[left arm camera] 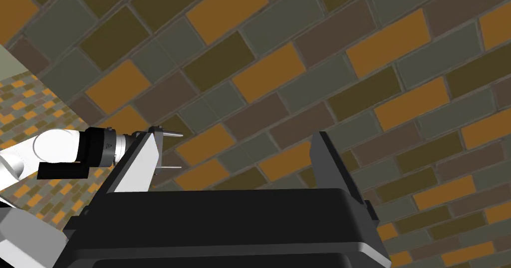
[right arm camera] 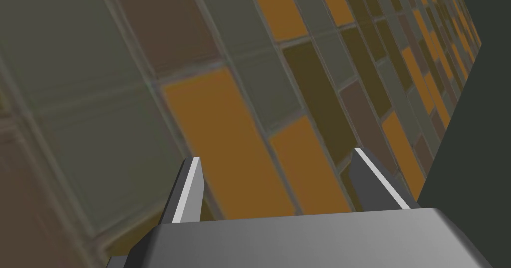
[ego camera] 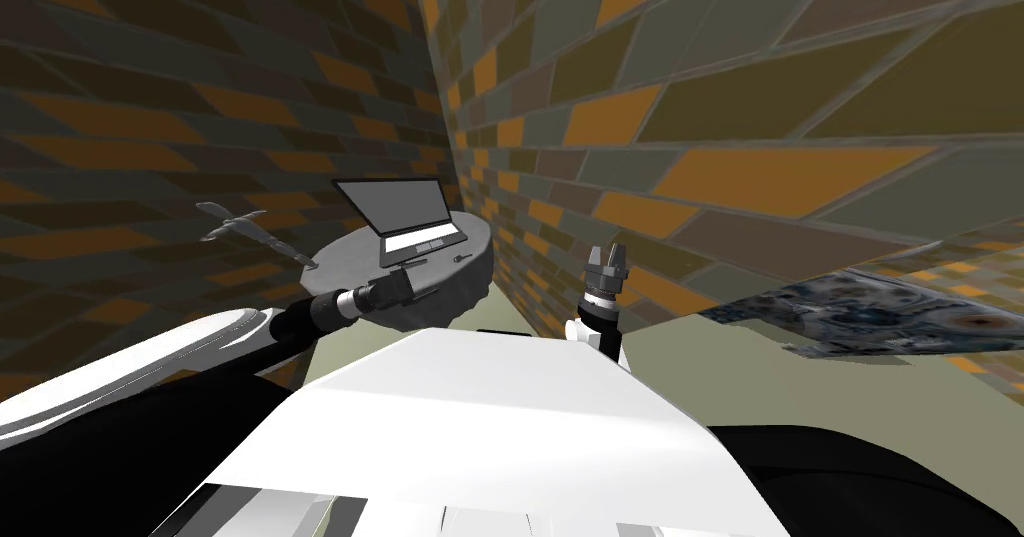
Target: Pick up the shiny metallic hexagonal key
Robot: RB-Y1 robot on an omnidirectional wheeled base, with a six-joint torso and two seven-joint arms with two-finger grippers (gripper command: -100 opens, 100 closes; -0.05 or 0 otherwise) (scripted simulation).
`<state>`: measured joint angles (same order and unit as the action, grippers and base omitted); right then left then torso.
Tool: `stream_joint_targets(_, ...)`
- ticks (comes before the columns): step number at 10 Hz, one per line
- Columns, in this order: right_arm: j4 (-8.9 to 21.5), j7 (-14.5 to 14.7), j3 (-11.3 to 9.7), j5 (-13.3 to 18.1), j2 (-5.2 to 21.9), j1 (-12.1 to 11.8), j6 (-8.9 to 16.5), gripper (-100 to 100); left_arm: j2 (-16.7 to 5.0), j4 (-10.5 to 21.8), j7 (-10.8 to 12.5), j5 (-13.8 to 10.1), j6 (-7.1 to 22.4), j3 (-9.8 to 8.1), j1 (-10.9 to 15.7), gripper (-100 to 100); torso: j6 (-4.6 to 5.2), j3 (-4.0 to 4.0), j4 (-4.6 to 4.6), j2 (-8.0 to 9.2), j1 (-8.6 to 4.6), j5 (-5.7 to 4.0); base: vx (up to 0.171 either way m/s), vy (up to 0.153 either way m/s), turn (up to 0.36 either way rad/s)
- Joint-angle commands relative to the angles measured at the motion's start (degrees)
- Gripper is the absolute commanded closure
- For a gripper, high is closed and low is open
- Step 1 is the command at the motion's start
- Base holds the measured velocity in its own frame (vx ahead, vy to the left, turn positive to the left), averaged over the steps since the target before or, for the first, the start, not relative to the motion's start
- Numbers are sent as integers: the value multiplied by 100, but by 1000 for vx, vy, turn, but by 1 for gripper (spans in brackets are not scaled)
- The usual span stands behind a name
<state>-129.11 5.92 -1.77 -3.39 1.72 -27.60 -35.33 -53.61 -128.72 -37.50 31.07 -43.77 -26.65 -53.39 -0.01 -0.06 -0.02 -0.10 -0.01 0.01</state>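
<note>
From the head camera I see a round grey desk (ego camera: 345, 256) tucked into the corner of a brick wall (ego camera: 700, 111) of orange, brown and grey-green blocks. An open grey laptop (ego camera: 405, 223) sits on the desk with its dark screen tilted back.

The hexagonal key (ego camera: 462, 258) lies flat on the desk top, just beside the laptop's front corner on the side nearer the wall. From here it is only a small dark sliver, so I cannot make out its shape or shine.

My left claw (ego camera: 404, 283) hangs at the desk's near edge, in front of the laptop and apart from the key. Its wrist camera shows the two fingers spread wide with nothing between them.

My right claw (ego camera: 606, 252) is raised beside the chest, away from the desk, pointing up at the wall close by. Its fingers are likewise spread and hold nothing.
</note>
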Motion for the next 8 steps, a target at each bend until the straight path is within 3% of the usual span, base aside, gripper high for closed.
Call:
stream_joint_targets(1,0,0,0,0,0,0,0,0,-286,90,-286,278,-191,-233,-168,-100,0,0,0,0,0,0,35,7,-158)
stream_joint_targets(3,0,0,0,0,0,0,0,0,-555,90,-306,278,-191,-233,-168,-100,-1,-2,-1,-4,2,1,20,7,-32)
stream_joint_targets(4,0,0,0,0,0,0,0,0,-774,161,-576,527,-358,-439,-329,-100,-2,1,0,2,0,0,22,-2,-133)
stream_joint_targets(5,0,0,0,0,0,0,0,0,-956,161,-576,527,-358,-439,-329,-100,1,0,0,0,-2,-1,22,5,-89)
stream_joint_targets(6,0,0,0,0,0,0,0,0,-1127,236,-811,776,-525,-644,-490,-100,-1,0,0,-1,-1,0,31,1,-173)
stream_joint_targets(8,0,0,0,0,0,0,0,0,-1380,236,-846,776,-525,-644,-490,-100,-2,-2,-1,-3,0,0,21,8,-28)
